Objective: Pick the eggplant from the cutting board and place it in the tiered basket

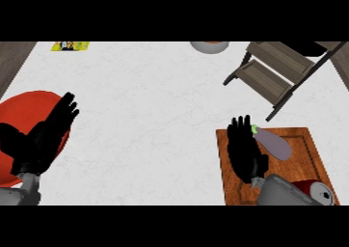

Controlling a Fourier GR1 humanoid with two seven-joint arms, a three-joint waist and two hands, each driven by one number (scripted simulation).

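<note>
White speckled counter [149, 96], seen steeply from above, with darker wood at the far left and right edges. On the lower right, a brown cutting board [305, 140]; across its upper part, the purple eggplant [274, 144], green stem toward the far left corner. Right hand [243, 149] just beside the eggplant on its left, fingers straight and pointing away, nothing held yet; probably lined up to close on it from the side. Touching or not: cannot tell. Beyond the board's far edge, the tiered basket [277, 72], wooden shelves on a dark slanted frame, near enough for a short lift up and away. Left hand [42, 140] at the left edge, open and spread, resting over a red plate [14, 116]. A red can [316, 189] near the right wrist, likely clear of the lift. A grey bowl [208, 47] and a yellow packet [70, 46] along the far edge, well apart.
</note>
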